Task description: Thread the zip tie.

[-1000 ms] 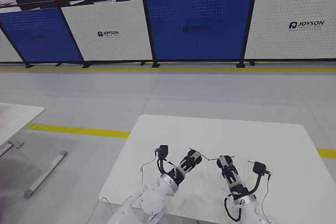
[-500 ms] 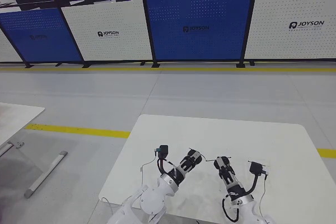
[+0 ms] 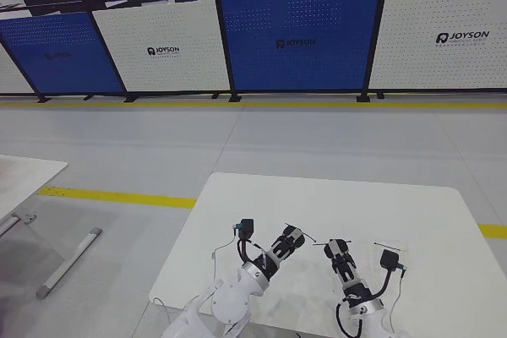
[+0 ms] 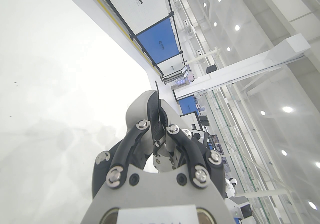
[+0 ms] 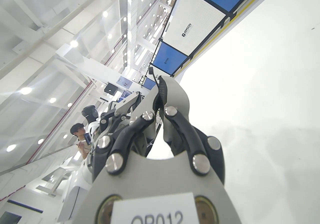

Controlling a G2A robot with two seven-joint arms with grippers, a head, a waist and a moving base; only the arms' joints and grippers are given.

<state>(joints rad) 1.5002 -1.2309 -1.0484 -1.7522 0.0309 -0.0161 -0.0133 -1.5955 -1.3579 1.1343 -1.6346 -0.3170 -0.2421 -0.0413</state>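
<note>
My two grippers hover side by side over the near part of the white table. The left gripper is shut on a thin black zip tie strip. In the left wrist view its narrow tip pokes out past the gripper. The right gripper is also shut on a black zip tie piece. In the right wrist view the small square end sticks out beyond the gripper. A short gap separates the two grippers. I cannot tell whether both hold one tie.
The table's far half is bare, but a thin black strip lies on the table to the right of the right gripper. Another white table stands off to the left across open floor. Blue and white panel fences line the back, with a yellow floor line between.
The right gripper has drawn slightly back toward the table's near edge, widening the gap to the left gripper. The left arm has stayed put.
</note>
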